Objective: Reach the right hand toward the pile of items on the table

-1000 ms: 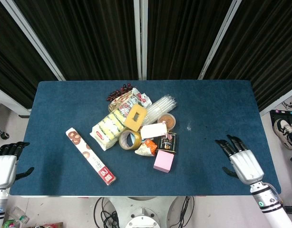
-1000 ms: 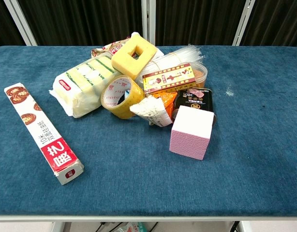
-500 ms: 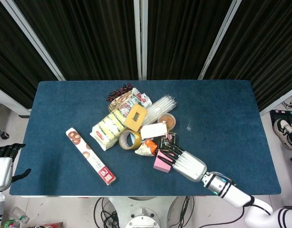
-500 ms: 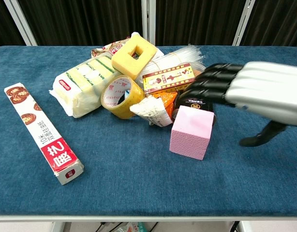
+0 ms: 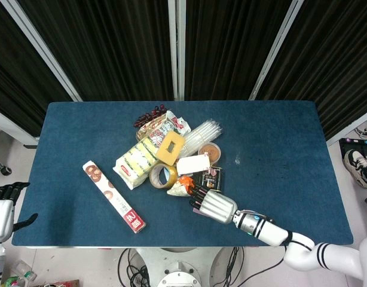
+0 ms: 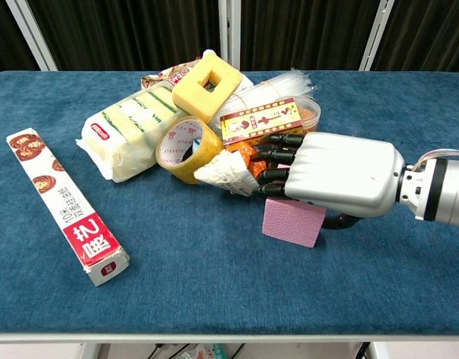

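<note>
The pile sits mid-table: a yellow sponge, a tape roll, a green and yellow packet, an orange snack packet and a dark tin. My right hand lies flat on top of the pink block, covering most of it. Its dark fingertips reach the orange packet and a white wrapper. Nothing is gripped. My left hand hangs off the table's front left corner, fingers apart.
A long red and white box lies alone left of the pile. A bundle of clear straws and a round tub lie at the pile's back. The blue table shows bare cloth to the right.
The right hand has slid further left over the pink block, so its fingertips now touch the packets at the pile's front. The left hand has hardly moved.
</note>
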Controlling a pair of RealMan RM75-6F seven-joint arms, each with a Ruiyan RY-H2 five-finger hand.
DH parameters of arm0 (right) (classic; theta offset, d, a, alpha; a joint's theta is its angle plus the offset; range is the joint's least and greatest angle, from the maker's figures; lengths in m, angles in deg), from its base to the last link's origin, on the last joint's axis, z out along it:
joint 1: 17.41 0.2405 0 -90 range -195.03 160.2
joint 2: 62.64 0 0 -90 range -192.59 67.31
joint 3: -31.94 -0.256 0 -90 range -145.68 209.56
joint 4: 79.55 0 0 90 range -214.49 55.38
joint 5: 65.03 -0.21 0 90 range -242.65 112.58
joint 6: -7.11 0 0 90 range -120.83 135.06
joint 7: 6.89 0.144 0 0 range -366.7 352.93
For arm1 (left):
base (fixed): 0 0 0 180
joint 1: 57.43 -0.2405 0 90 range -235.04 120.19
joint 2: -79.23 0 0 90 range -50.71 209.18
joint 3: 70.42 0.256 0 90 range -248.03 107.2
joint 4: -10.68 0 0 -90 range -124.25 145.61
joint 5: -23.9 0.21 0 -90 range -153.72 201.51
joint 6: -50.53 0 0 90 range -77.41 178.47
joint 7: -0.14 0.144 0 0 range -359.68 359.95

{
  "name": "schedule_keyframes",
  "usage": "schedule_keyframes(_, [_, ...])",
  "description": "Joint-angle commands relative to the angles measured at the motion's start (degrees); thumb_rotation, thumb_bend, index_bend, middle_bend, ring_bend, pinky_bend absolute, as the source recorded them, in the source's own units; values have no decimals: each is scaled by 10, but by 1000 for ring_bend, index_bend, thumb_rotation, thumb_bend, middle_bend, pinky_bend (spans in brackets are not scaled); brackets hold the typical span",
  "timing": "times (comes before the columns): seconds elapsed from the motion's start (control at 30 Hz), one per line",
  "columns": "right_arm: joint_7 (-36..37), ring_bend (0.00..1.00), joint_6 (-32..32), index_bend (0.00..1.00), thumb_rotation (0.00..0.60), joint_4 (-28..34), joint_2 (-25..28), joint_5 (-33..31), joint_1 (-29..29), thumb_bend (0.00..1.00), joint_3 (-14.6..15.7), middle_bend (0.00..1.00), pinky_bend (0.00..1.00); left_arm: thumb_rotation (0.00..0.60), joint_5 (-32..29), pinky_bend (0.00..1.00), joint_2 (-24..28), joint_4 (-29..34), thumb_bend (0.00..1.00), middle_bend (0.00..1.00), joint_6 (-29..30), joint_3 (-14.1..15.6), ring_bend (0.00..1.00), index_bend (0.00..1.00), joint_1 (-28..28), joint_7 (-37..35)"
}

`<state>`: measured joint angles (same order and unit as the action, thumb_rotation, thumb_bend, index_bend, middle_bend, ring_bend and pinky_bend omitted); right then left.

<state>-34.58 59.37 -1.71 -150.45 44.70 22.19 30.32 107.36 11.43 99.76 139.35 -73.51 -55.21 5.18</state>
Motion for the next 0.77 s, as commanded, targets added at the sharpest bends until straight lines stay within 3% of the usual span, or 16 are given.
schedule_keyframes(0.03, [88,285,104,705,600,-63,-35,48,12,225,20,546,32,600,1,216,1,0,7,246,2,1,223,246,-2,-2])
schedule_keyframes(0.2, [183,300,204,701,600,-73,-45,43,10,223,1,556,78,600,2,216,1,0,7,246,4,0,223,246,-4,-2])
schedule_keyframes(0.33, [224,292,239,675,600,-58,-52,15,27,224,-43,535,81,600,7,216,3,7,7,246,5,0,223,246,-2,4])
schedule_keyframes(0.57, [256,287,228,643,600,-50,-84,-35,83,223,-118,516,97,600,12,216,6,19,7,246,8,0,223,245,-2,19])
schedule_keyframes(0.77, [243,286,208,637,600,-52,-98,-49,117,224,-132,512,132,600,5,216,8,21,7,246,6,0,222,246,-5,21])
